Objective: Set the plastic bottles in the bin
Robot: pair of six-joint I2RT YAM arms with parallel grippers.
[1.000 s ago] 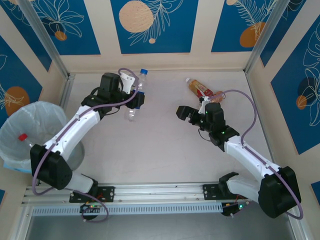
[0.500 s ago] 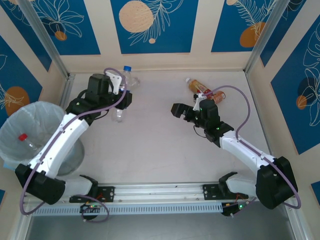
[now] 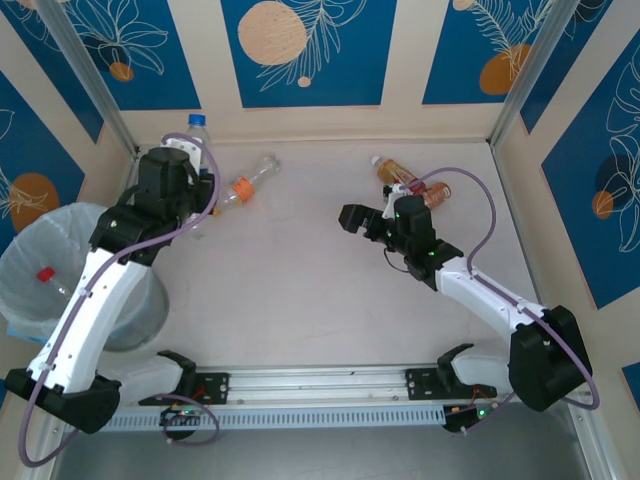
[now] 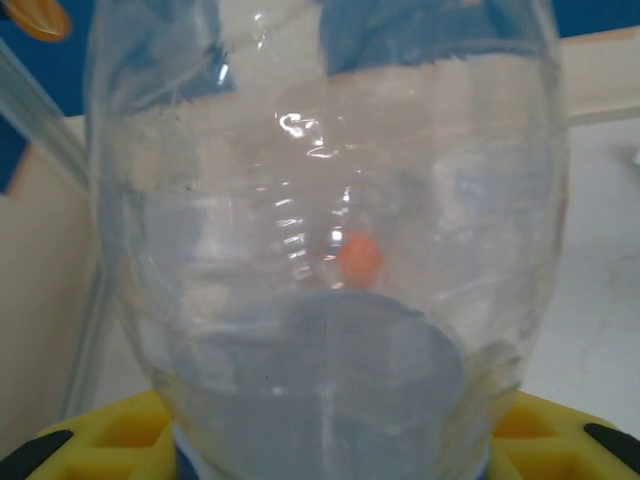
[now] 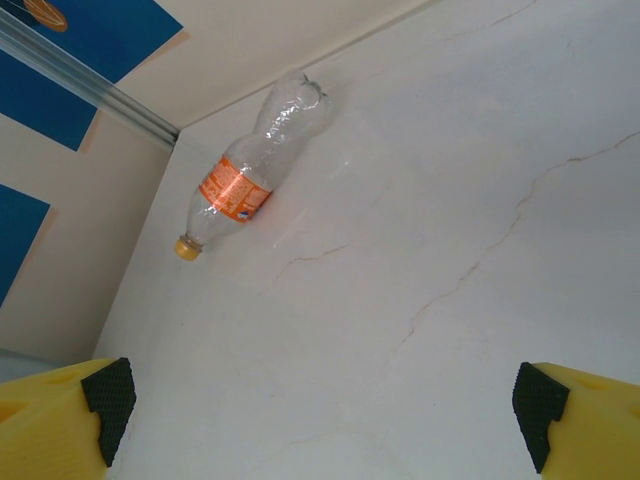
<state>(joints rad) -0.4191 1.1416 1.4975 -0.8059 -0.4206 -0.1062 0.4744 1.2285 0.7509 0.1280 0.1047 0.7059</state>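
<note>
Four plastic bottles can be counted from above, along with two arms and one bin. The counter (image 3: 300, 290) is closed in by cream walls (image 3: 320, 122) at the far end and on both sides. Its widest open stretch lies in the middle, between the arms. The bin (image 3: 60, 212) stands beyond the counter's left edge, beside the left arm. It is lined with a pale translucent bag, and a red-capped bottle (image 3: 46, 274) lies inside it. The left claw (image 3: 200, 185), near the far left corner, is clamped on a clear blue-capped bottle (image 3: 197, 128), cap pointing toward the far wall. On the left wrist camera this bottle's (image 4: 330, 200) see-through body rises between the yellow fingers (image 4: 100, 430). Just to its right, an orange-labelled bottle (image 3: 250, 181) with an orange cap lies on its side, apart from the wall; the right wrist camera shows it (image 5: 245, 175) crumpled and see-through, close to the corner. The right claw (image 3: 362, 222) hovers right of centre with its fingers (image 5: 60, 420) spread wide and nothing between them. Behind it, near the far wall, lie a white-capped amber bottle (image 3: 390, 172) and an orange-red can, close together.
</note>
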